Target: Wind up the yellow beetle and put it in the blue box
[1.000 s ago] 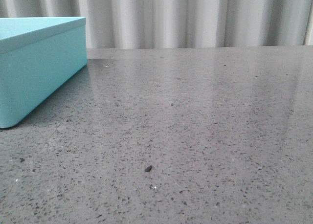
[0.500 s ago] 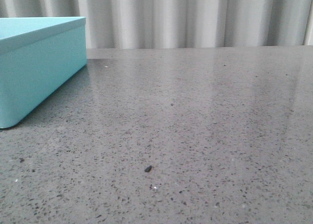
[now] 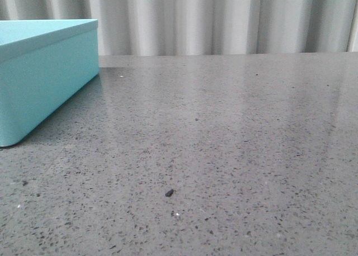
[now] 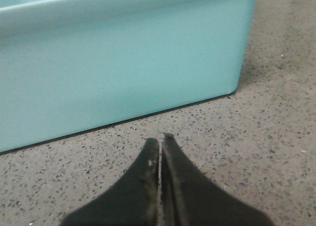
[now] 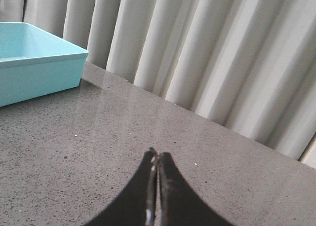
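The blue box (image 3: 45,71) stands at the far left of the grey speckled table (image 3: 224,144), open in the front view. Its long turquoise side (image 4: 118,63) fills the left wrist view, a short way beyond my left gripper (image 4: 160,138), which is shut and empty just above the table. In the right wrist view the blue box (image 5: 34,63) sits far off near the curtain, and my right gripper (image 5: 157,154) is shut on nothing over bare table. The yellow beetle is out of view in every frame. Neither gripper appears in the front view.
A pleated pale curtain (image 3: 224,21) hangs behind the table's far edge. A small dark crumb (image 3: 169,193) lies on the table near the front.
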### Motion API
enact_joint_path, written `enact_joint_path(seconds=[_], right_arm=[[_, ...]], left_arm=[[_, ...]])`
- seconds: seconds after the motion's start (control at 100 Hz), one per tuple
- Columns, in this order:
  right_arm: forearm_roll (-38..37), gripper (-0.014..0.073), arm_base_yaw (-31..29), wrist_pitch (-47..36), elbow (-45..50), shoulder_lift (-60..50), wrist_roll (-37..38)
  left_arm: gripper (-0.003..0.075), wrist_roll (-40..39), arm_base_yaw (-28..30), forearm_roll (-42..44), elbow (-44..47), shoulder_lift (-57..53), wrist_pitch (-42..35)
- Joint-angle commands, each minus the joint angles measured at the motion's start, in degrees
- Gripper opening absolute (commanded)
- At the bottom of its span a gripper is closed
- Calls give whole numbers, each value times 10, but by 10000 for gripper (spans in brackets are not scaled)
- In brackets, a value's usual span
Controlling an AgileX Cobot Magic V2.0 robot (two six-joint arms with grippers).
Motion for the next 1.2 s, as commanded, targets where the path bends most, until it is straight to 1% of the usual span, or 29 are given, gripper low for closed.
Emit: enact_joint_path(seconds=[0.0, 0.51, 0.68, 1.09, 1.19], right_arm=[[1, -41, -1, -33, -13, 6, -3], [1, -41, -1, -33, -13, 6, -3], [1, -41, -1, -13, -13, 6, -3], [1, -41, -1, -13, -13, 6, -3], [1, -41, -1, -20, 0, 10, -3]], left_arm=[[-21, -3, -5, -7, 14, 5, -39], [-21, -3, -5, -7, 14, 5, -39], [-21, -3, -5, -7, 14, 5, -39], [-21, -3, -5, -7, 14, 5, -39], [-21, -3, -5, -7, 14, 5, -39]])
